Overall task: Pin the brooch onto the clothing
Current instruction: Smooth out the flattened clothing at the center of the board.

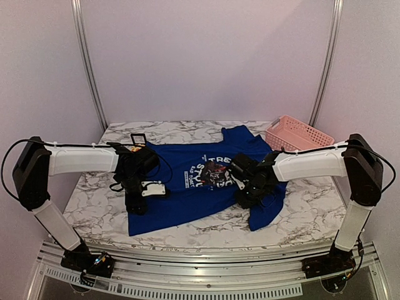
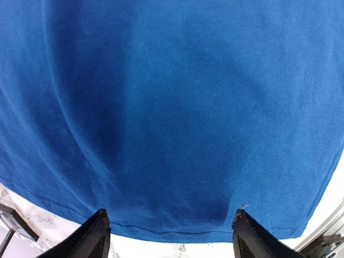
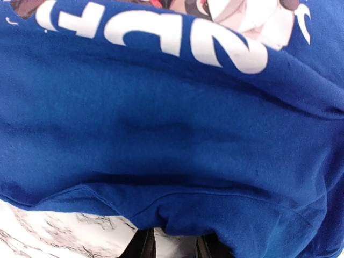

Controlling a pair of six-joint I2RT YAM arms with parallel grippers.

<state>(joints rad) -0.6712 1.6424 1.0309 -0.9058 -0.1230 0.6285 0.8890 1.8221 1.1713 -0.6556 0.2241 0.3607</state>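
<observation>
Bare table [image 1: 100, 212] along the near edge is passable. Obstacles — pink basket [image 1: 299, 133] far right, black box [image 1: 137, 138] far left, left arm [image 1: 81, 159] and right arm [image 1: 312, 165] over the T-shirt [image 1: 181, 206].

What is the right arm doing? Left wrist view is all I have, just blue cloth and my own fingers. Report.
Observer: The right gripper sits at a folded edge of the T-shirt, fingers close together. The right wrist view doesn't show whether it pinches cloth.
Operator: Tell me which way the shirt faces.
Observer: Print up. The printed graphic shows from above, between the two arms.
Operator: List what else is out there.
Observer: On the marble table, a pink basket stands at the far right corner and a small black square box lies beyond the left gripper.
</observation>
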